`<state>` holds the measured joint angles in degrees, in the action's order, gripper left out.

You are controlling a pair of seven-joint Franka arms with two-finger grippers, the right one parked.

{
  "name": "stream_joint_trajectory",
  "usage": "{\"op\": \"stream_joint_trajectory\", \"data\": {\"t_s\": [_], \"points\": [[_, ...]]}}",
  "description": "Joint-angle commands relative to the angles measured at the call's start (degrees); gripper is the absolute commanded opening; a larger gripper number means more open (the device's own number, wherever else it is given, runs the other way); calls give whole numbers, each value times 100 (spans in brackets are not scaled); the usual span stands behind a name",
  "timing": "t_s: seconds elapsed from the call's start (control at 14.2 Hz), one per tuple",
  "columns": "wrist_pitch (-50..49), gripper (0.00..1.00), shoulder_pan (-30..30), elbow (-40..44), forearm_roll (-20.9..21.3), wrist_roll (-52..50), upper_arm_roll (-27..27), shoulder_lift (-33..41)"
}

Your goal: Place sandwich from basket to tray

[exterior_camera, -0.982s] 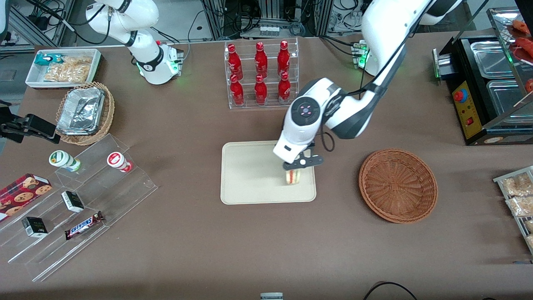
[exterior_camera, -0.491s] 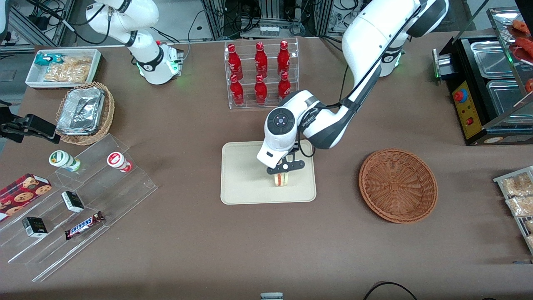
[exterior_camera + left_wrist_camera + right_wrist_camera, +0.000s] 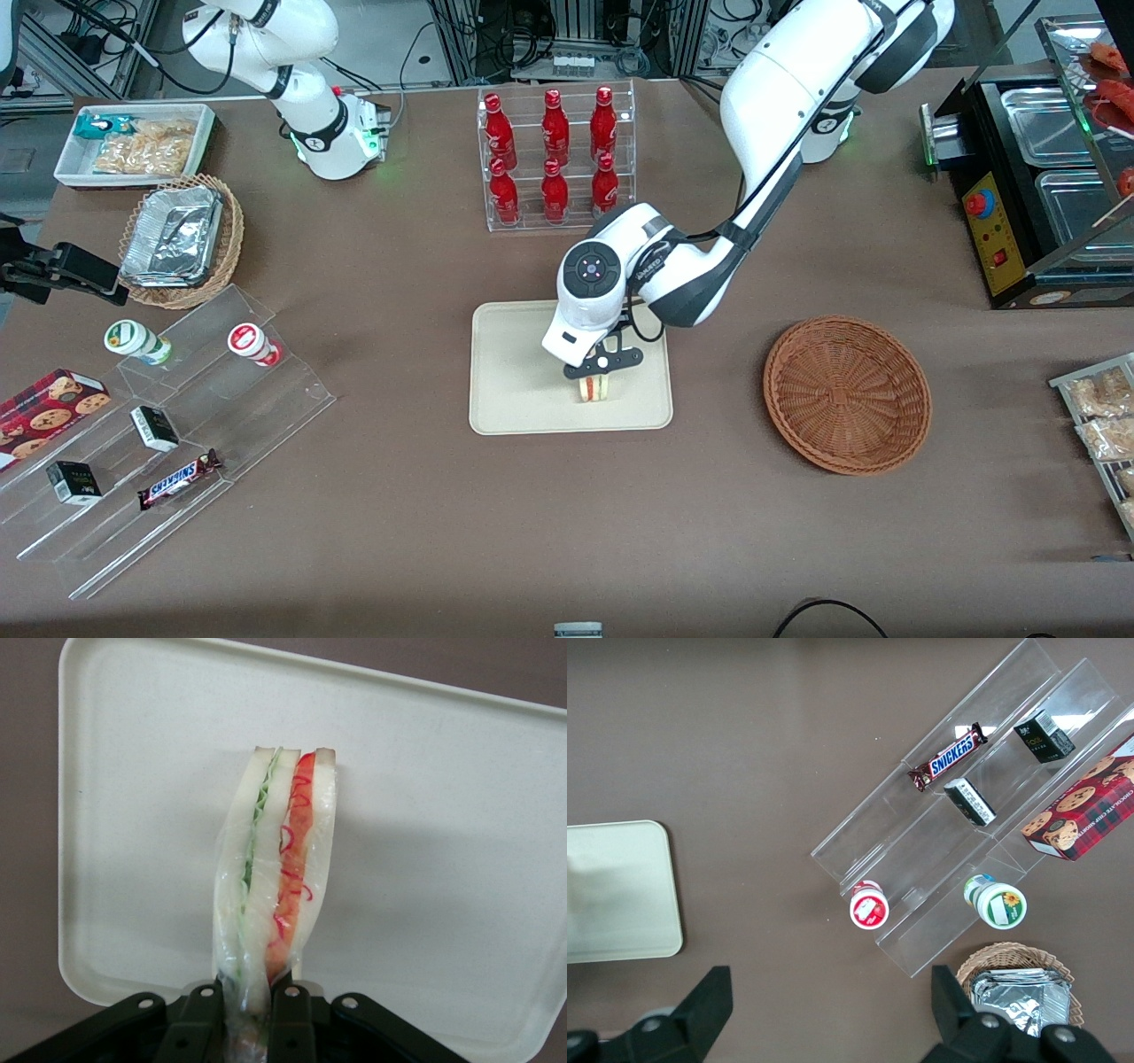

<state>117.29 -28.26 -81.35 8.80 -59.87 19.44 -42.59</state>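
Gripper (image 3: 595, 372) pinches the wrapped sandwich (image 3: 276, 864) by one corner, hanging it over the tray (image 3: 514, 390), well apart from the wicker basket (image 3: 846, 394). Best: lower until bread touches tray, then release gently.

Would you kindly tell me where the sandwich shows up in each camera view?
Front view: the sandwich is over the tray, pinched in the tool.
Left wrist view: sandwich held by the tool, tray beneath.
Right wrist view: not in it.
Shared landmark: the tray.
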Motion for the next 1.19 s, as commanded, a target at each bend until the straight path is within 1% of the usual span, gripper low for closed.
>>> {"op": "stream_joint_trajectory", "data": {"t_s": [0.0, 0.07, 0.21, 0.42, 0.56, 0.7, 0.91, 0.98, 1.12], "points": [[-137, 91, -118, 251, 114, -78, -72, -74], [-136, 100, -110, 252, 209, -78, -72, -74], [-145, 100, -110, 251, 289, -121, -72, -48], [-259, 100, -13, 313, 359, -78, -98, 206], [-443, 100, 22, 322, 482, -60, -325, 425], [-732, 100, 48, 208, 474, -43, -519, 803], [-1365, 100, 495, 146, 413, -16, -590, 1348], [-1524, 100, 680, 111, 395, 141, -581, 1532], [-2155, 100, 1031, 111, 334, 711, -581, 1884]]}}
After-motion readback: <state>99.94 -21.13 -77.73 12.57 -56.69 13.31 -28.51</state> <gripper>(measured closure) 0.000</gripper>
